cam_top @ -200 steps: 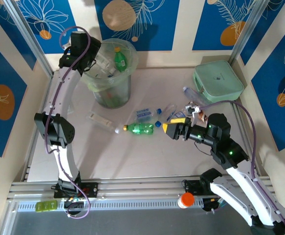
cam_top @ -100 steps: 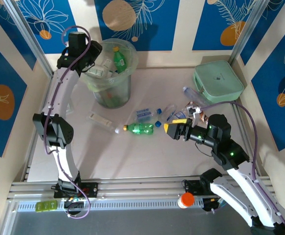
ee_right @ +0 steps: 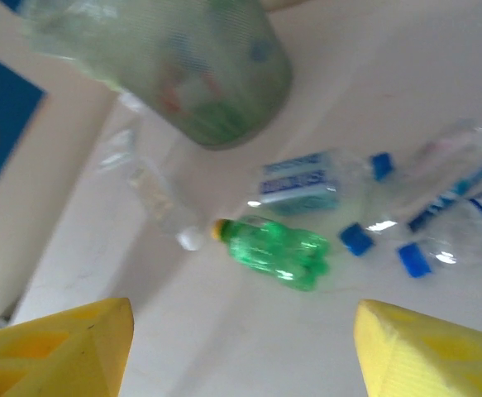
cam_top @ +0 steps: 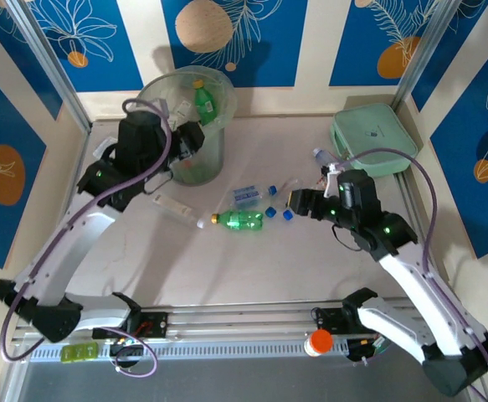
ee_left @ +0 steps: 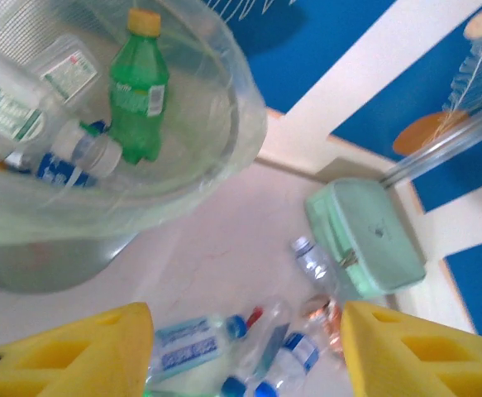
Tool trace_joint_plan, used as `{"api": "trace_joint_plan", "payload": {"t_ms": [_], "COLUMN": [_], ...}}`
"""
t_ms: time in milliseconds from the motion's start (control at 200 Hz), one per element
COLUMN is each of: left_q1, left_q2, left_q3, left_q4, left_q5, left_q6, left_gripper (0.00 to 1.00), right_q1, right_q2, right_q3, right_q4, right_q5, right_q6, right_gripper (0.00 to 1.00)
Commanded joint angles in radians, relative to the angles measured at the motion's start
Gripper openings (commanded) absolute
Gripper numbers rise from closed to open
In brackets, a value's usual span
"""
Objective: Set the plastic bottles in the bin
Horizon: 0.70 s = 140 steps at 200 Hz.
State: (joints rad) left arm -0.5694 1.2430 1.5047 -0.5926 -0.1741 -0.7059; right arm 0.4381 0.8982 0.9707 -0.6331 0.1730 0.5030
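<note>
The bin, a pale-green bucket at the back left, holds several plastic bottles, among them a green one with a yellow cap. More bottles lie on the table: a green one, a blue-labelled clear one, a long clear one, and a cluster with blue caps. My left gripper hangs open beside the bin's front, nothing between its yellow fingers. My right gripper is open above the table, right of the green bottle.
A flat mint-green case lies at the back right, with a clear bottle against its left side. Metal frame posts and patterned walls close in the table's sides. An orange-capped item sits on the front rail.
My left arm has swung down from over the bin's rim to its front side. My right gripper has shifted a little toward the back, away from the green bottle.
</note>
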Motion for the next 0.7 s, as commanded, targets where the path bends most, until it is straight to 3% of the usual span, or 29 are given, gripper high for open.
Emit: {"api": "trace_joint_plan", "payload": {"t_ms": [0, 190, 395, 545, 640, 695], "left_q1": [-0.018, -0.018, -0.017, -0.018, -0.036, -0.055], "left_q2": [-0.034, -0.193, -0.306, -0.313, -0.316, -0.321], "left_q3": [-0.133, -0.379, -0.558, -0.6, -0.593, -0.585], "left_q4": [-0.031, 0.111, 0.255, 0.31, 0.306, 0.289], "left_q5": [-0.029, 0.12, 0.189, 0.227, 0.227, 0.205], "left_q6": [0.084, 0.275, 0.344, 0.31, 0.324, 0.352], "left_gripper": [0.66, 0.85, 0.89, 0.89, 0.89, 0.9], "right_q1": [-0.056, -0.204, -0.382, -0.528, -0.562, -0.591], "right_q2": [0.072, 0.266, 0.459, 0.577, 0.606, 0.64], "right_q3": [0.025, 0.077, 0.155, 0.173, 0.168, 0.182], "right_q4": [-0.045, 0.016, 0.003, 0.014, 0.048, 0.051], "right_q5": [0.132, 0.101, 0.068, -0.15, -0.193, -0.281], "right_q6": [-0.069, -0.145, -0.182, -0.176, -0.218, -0.232], "right_gripper": [0.72, 0.77, 0.77, 0.87, 0.95, 0.96]}}
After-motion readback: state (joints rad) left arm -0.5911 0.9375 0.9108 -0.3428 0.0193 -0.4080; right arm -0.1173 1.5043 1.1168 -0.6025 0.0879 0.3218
